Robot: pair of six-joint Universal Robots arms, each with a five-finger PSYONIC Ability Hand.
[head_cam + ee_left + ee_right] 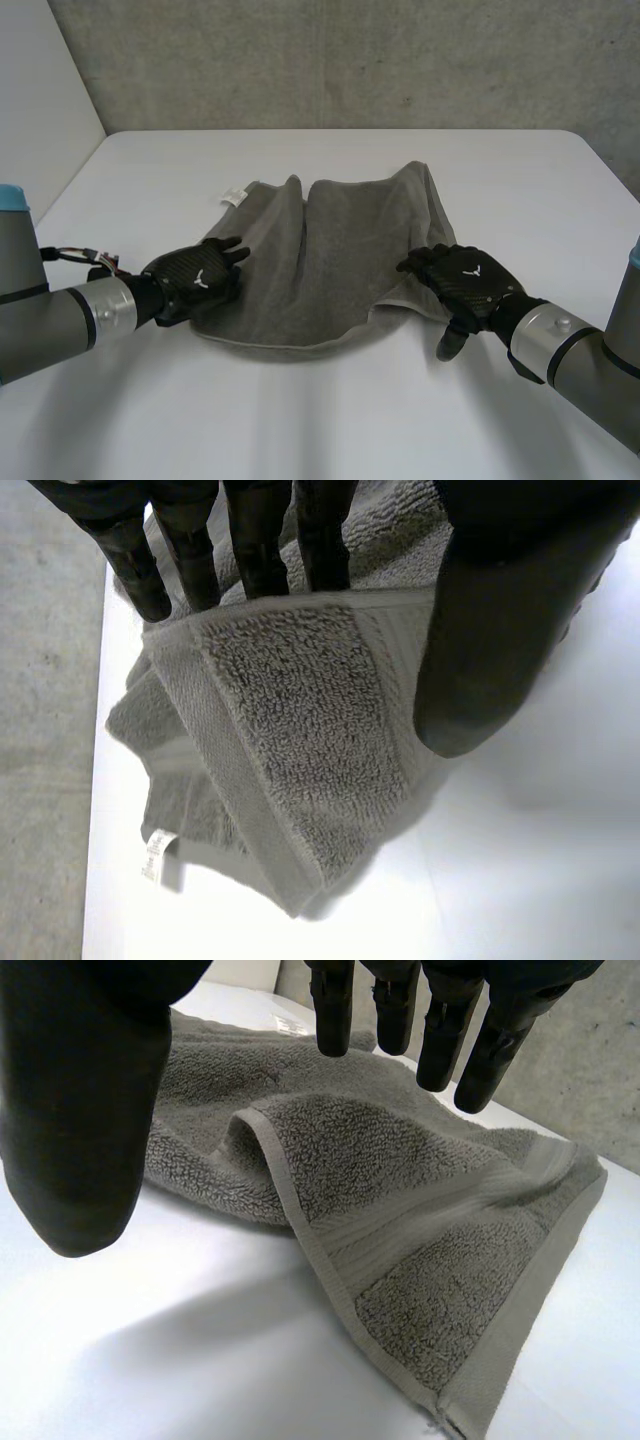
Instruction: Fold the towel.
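A grey towel [320, 260] lies rumpled in the middle of the white table [330, 430], with a ridge of folds running along it. My left hand [195, 278] rests on its near left corner. In the left wrist view that corner of the towel [290, 730] lies doubled over between the straight fingers [255, 550] and the thumb [500, 630], which is off the cloth. My right hand [465, 285] is at the near right corner. Its fingers [440, 1030] are spread above the towel [400, 1220], whose edge is curled up there.
A white label [234, 196] sticks out at the towel's far left corner and also appears past my left hand's fingertips [153, 857]. A grey wall stands behind the table. Bare table surrounds the towel on all sides.
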